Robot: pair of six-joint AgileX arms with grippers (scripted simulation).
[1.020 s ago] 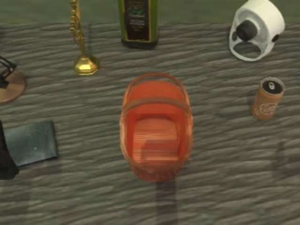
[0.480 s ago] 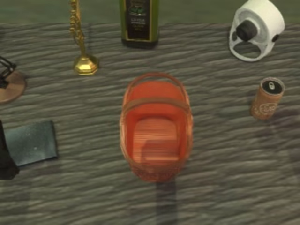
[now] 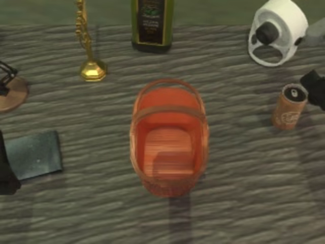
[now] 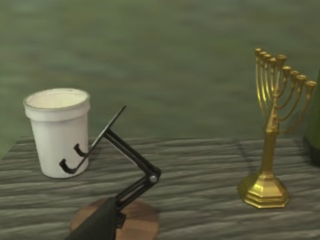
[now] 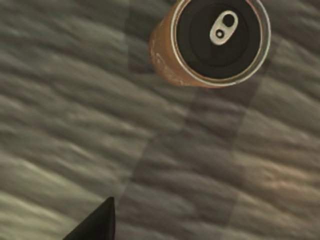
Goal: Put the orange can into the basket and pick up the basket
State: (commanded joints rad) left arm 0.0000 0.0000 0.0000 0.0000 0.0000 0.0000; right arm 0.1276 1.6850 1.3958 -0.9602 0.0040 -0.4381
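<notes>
One orange can (image 3: 289,108) is stood upright near the table's right edge, well apart from the basket (image 3: 169,138) at centre. The right gripper (image 3: 316,87) is poised just beside the can, seemingly for grasping; its jaw state cannot be told.

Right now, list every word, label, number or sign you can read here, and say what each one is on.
No text can be read.
Orange can: pale logo on its side, too blurred to read.
Green bottle: dark label with pale marks, too blurred to read.
Basket, candlestick, white cup: no markings visible.
</notes>
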